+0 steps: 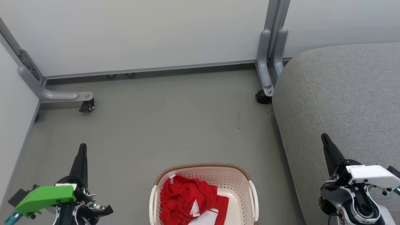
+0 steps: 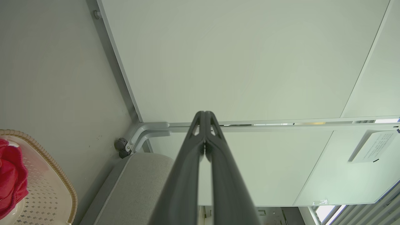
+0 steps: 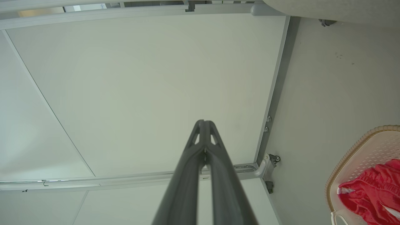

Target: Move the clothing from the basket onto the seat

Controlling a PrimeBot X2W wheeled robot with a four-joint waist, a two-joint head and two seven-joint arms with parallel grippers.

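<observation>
Red clothing (image 1: pixel 187 200) with white panels lies crumpled in the cream basket (image 1: pixel 237 178) at the bottom centre of the head view. The basket has a brown woven rim and white handles. To its right stands the large light-grey seat (image 1: pixel 347 93). My left gripper (image 1: pixel 82 147) is shut and empty at the lower left, well left of the basket. My right gripper (image 1: pixel 323 137) is shut and empty at the lower right, over the seat's left side. In the left wrist view the shut left gripper (image 2: pixel 204 113) points at a wall panel, with the clothing (image 2: pixel 9 178) at the left edge. The right wrist view shows the shut right gripper (image 3: pixel 204 122) and the clothing (image 3: pixel 372 190).
Pale partition panels (image 1: pixel 140 31) on grey metal legs with castors (image 1: pixel 87 106) close off the back and left. Another castor (image 1: pixel 263 97) sits by the seat's far corner. Grey floor (image 1: pixel 175 125) lies between the basket and the panels.
</observation>
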